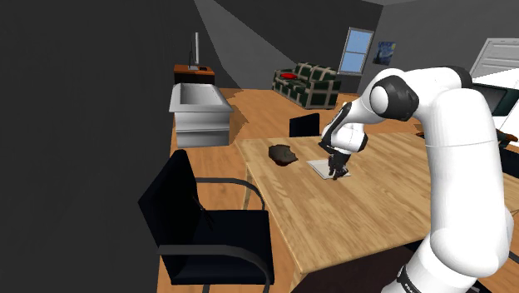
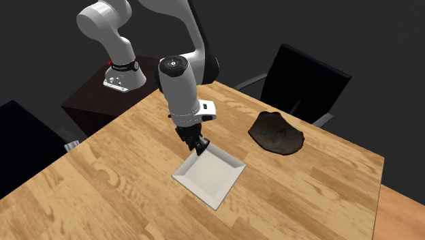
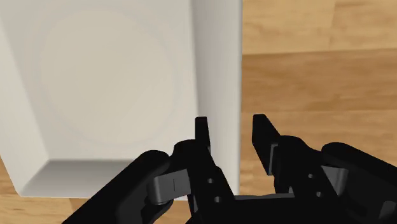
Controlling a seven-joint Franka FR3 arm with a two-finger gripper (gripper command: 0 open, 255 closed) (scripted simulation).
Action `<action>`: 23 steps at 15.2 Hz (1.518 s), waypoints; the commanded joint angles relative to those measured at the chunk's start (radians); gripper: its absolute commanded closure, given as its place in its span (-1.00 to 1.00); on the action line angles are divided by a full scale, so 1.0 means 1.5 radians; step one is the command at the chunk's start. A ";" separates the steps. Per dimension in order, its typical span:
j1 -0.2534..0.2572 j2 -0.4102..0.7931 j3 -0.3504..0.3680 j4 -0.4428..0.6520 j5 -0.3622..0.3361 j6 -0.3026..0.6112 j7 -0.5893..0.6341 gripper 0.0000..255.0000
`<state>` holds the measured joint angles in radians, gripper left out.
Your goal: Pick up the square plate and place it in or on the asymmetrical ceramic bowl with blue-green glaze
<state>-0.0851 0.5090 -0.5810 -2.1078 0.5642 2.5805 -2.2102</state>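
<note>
One wide wooden table (image 1: 358,225) sits under the claw (image 2: 199,146) and carries all you need. Next in size, the white arm (image 1: 462,141) w/ dark joints bends over it and aims the claw straight down approx. at the table's middle. You've got a black chair (image 1: 208,237) well away from the claw, at the table edge on the shoulder view's left. A second chair (image 2: 306,75) stands beyond the bowl (image 2: 276,133), at the far edge in the second exterior view.

Your square plate (image 2: 210,174) is white w/ a raised rim and lies flat on the wood right below the claw. The claw hangs over the plate's side toward the arm's base. The bowl is dark, brownish-green, w/ an uneven outline. It sits on the table near the claw, toward the second exterior view's right, apart from the plate.

In the wrist view the claw's fingers stand apart, clamped on nothing. One fingertip (image 3: 202,133) is over the plate's rim and the other (image 3: 264,133) is over bare wood just outside, so the plate's edge runs btwn them. You can see a strip of wood btwn the outer finger and that edge: no touch there. Whether the inner finger touches the rim, you can't tell.
</note>
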 commanded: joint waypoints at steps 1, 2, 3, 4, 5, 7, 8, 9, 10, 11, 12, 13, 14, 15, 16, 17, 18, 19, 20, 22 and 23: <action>0.000 0.000 0.000 0.000 0.000 0.000 0.000 1.00; 0.000 0.000 0.000 0.000 0.000 0.000 0.000 1.00; 0.000 0.000 0.000 0.000 0.000 0.000 0.000 1.00; 0.000 0.000 0.000 0.000 0.000 0.000 0.000 1.00; 0.000 0.000 0.000 0.000 0.000 0.000 0.000 1.00; 0.000 0.000 0.000 0.000 0.000 0.000 0.000 1.00; 0.000 0.000 0.000 0.000 0.000 0.000 0.000 1.00; 0.005 -0.007 -0.006 -0.001 -0.007 -0.005 0.005 1.00; 0.009 -0.014 -0.012 -0.002 -0.014 -0.011 0.010 1.00; 0.007 -0.011 -0.009 -0.002 -0.010 -0.007 0.007 1.00; 0.007 -0.011 -0.009 -0.002 -0.010 -0.007 0.007 -1.00; 0.000 -0.043 0.007 -0.030 0.020 0.015 -0.018 -1.00; -0.009 -0.076 0.025 -0.058 0.052 0.036 -0.047 -1.00; -0.020 -0.107 0.044 -0.084 0.089 0.056 -0.080 -1.00; -0.026 -0.122 0.054 -0.096 0.108 0.064 -0.097 -1.00; -0.030 -0.112 0.061 -0.092 0.119 0.068 -0.105 -1.00; -0.035 -0.103 0.068 -0.088 0.130 0.072 -0.113 -1.00; -0.039 -0.093 0.074 -0.084 0.141 0.075 -0.120 -1.00; -0.044 -0.084 0.081 -0.079 0.151 0.079 -0.127 -1.00; -0.053 -0.065 0.094 -0.070 0.171 0.086 -0.141 -1.00; -0.057 -0.055 0.101 -0.065 0.180 0.089 -0.148 -1.00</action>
<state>-0.1643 0.4143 -0.4398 -2.2083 0.8185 2.7069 -2.4202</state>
